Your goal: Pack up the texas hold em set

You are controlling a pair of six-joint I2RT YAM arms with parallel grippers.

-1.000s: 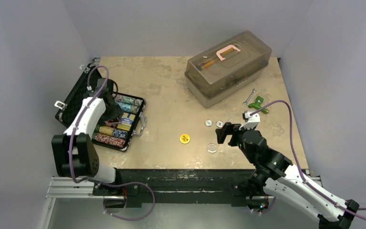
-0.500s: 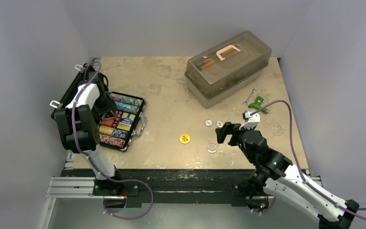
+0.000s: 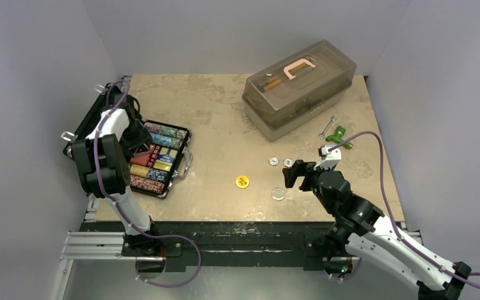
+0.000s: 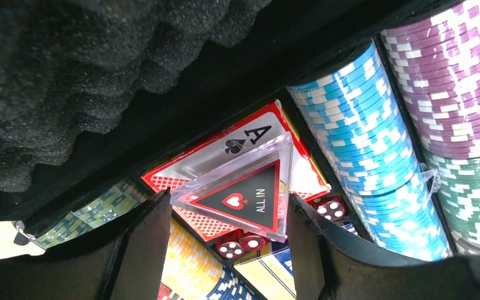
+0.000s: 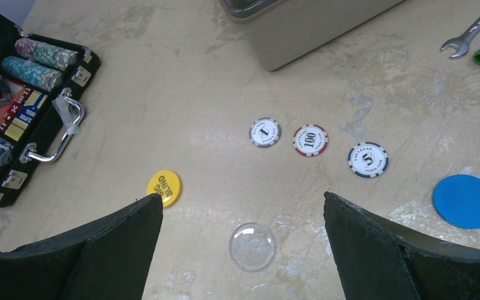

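- Risk: the triangular token [image 4: 237,199] marked ALL IN hangs tilted over the red card box [image 4: 257,134]. If let go here, I reckon it lands propped on the box or the red dice [image 4: 240,245] and keeps the case from closing.
- Risk: the foam lid [image 4: 69,75] leans close over the left wrist, so a bump on the way out could tip it onto the arm.
- Risk: the loose pieces lie flat on the table [image 3: 212,112], so the right jaws may shove them instead of lifting.
- Left jaws: pinching the triangular token, one finger touching each side, inside the open briefcase [image 3: 176,172] at the table's left edge.
- Blue chips [image 4: 362,144] sit in their row just beside the token, to the right in the wrist view.
- Right jaws: spread wide, nothing held, above the table.
- Clear disc [image 5: 252,246] lies below and between the right jaws. Yellow disc [image 5: 164,187] is near the left finger.
- Three chips [image 5: 310,140] lie just beyond the jaws in a row, with the blue disc [image 5: 466,200] off to the right.
- All these loose pieces are well apart from the briefcase.
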